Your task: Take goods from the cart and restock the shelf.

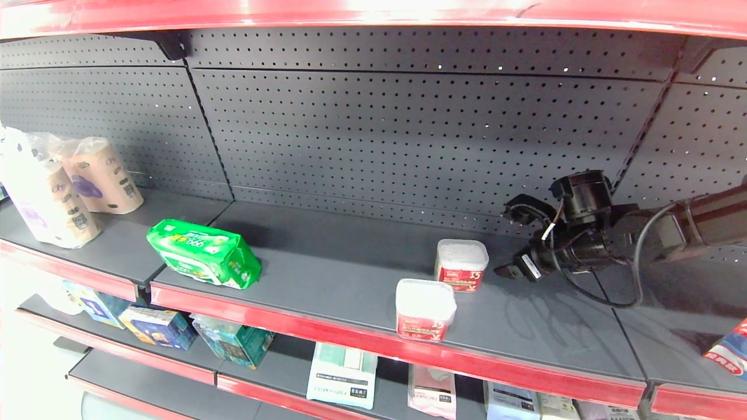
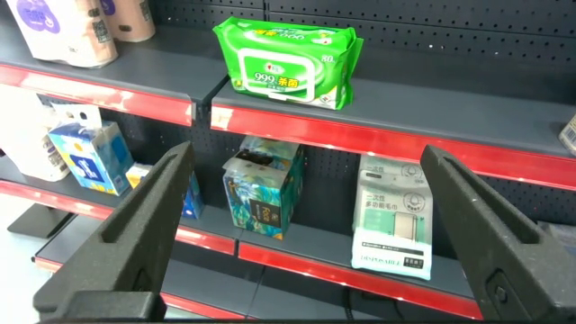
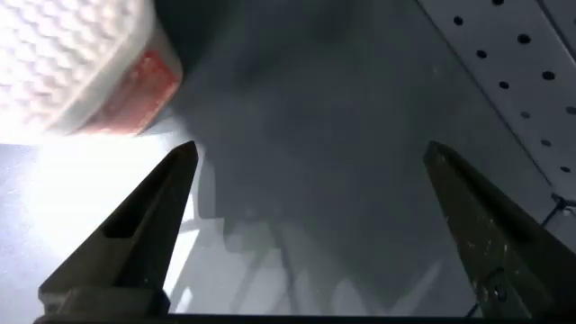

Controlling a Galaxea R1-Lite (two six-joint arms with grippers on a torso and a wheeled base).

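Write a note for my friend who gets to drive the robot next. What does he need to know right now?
Left gripper: open, empty, out in front of the shelf, at its lower levels.
Right gripper: open, empty, low over the shelf, beside the rear tub and apart from it.
Goods: rear tub and front tub upright on the shelf; the green wipes pack lies to their left.
Done: both tubs are shelved.
Left: probably head to the cart for more goods.

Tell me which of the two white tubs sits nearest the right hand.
The rear tub, next to the open right hand; the other tub stands forward at the red edge of the shelf.
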